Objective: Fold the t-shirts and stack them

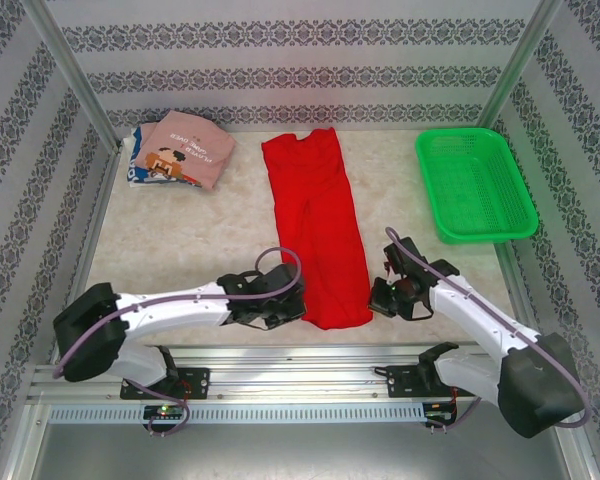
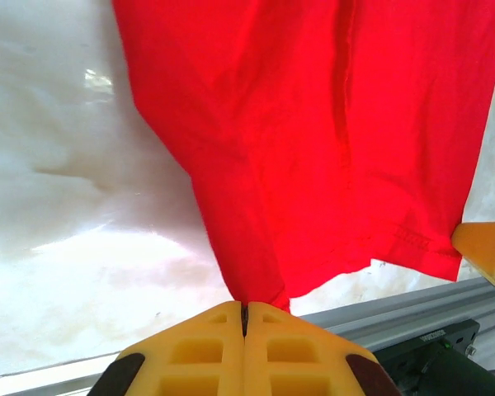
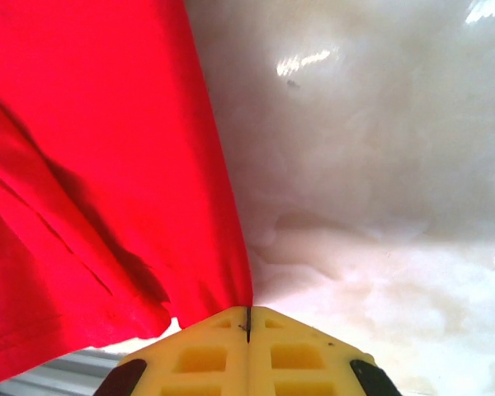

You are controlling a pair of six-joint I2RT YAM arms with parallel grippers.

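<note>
While spread lengthwise down the middle of the table point(image 1: 180, 240), collar end far, is pinched at both near hem corners. Clamps the near-left corner of the red t-shirt point(image 1: 315, 225) in the left gripper point(image 2: 244, 309), yellow fingers pressed together on the cloth. Clamps the near-right corner the same way in the right gripper point(image 3: 247, 312). Shows, at the far left, a folded dusty-pink t-shirt point(image 1: 185, 150) atop a white-blue t-shirt point(image 1: 136, 170); at the far right, a green mesh basket point(image 1: 428, 185), well apart from the shirts.

white-blue shirt point(image 1: 136, 174): mostly hidden under dusty-pink shirt point(image 1: 190, 148), far-left tabletop point(image 1: 180, 245) corner | print point(image 1: 172, 162): too small to read | red shirt point(image 2: 313, 124): cut by wrist views' top edges, pinched corners hidden inside left gripper point(image 2: 245, 308), right gripper point(image 3: 247, 310)
</note>
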